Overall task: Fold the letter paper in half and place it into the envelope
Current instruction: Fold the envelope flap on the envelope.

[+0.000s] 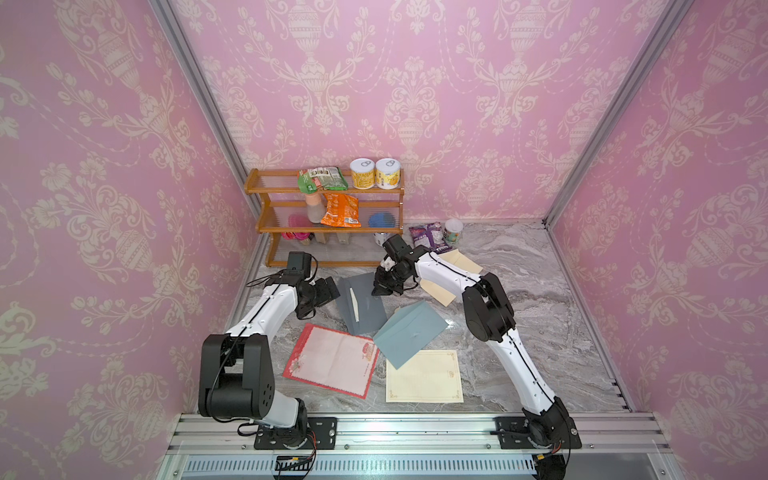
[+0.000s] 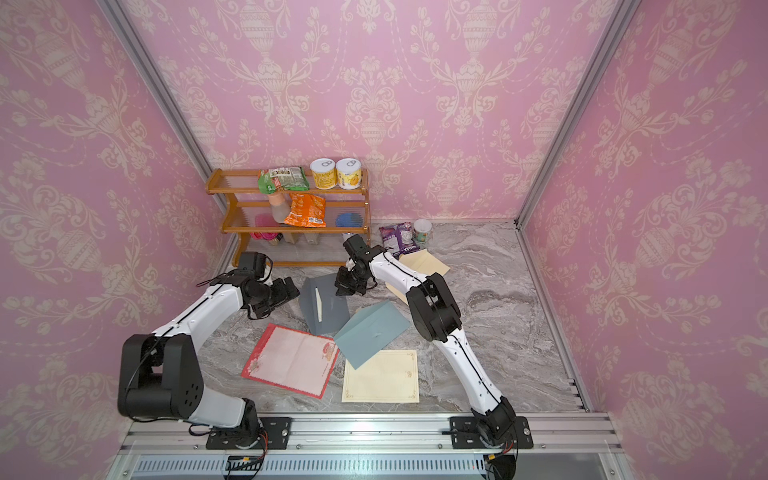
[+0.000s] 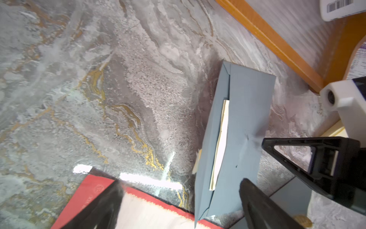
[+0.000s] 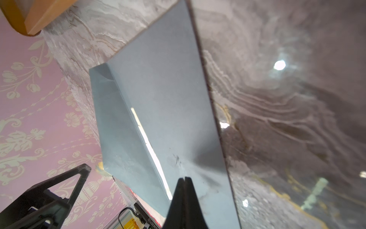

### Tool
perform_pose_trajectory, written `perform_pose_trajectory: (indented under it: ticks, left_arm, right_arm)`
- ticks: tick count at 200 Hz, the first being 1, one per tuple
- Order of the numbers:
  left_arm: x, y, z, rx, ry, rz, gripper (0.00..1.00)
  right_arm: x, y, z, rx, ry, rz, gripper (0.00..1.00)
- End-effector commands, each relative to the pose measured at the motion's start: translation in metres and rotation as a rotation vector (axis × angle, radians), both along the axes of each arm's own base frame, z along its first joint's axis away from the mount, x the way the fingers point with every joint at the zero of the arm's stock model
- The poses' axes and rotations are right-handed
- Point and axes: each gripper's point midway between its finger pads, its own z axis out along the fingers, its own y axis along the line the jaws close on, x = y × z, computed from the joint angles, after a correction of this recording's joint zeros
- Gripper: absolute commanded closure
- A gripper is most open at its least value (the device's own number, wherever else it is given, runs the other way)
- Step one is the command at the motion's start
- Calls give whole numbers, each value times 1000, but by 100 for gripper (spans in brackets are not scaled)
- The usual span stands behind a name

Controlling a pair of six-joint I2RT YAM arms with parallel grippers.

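Note:
A grey-blue envelope (image 1: 365, 305) (image 2: 330, 309) lies on the marble table, flap open toward my left arm. A folded cream letter paper (image 1: 354, 302) (image 3: 220, 146) sits inside it, and only a strip shows at the mouth. My left gripper (image 1: 329, 289) (image 3: 181, 183) is open just off the envelope's mouth, with nothing between its fingers. My right gripper (image 1: 377, 291) (image 4: 185, 179) is shut, its joined tips touching the envelope's top face (image 4: 168, 99) at a small dimple.
A second blue envelope (image 1: 409, 334) overlaps a red-bordered sheet (image 1: 332, 361) and a cream sheet (image 1: 424, 376) nearer the front. A cream envelope (image 1: 455, 266) lies under my right arm. A wooden shelf (image 1: 324, 226) with cans and packets stands at the back left.

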Motion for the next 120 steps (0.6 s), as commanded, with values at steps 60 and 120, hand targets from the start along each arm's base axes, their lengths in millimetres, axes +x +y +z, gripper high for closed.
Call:
perform_pose_trajectory:
  ticks: [60, 120]
  left_arm:
    - [-21, 15, -39, 64, 152, 37, 100]
    - [-7, -9, -56, -38, 149, -6, 100]
  right_arm:
    - [-9, -13, -20, -127, 20, 65, 100]
    - [-12, -20, -27, -171, 32, 86, 100]
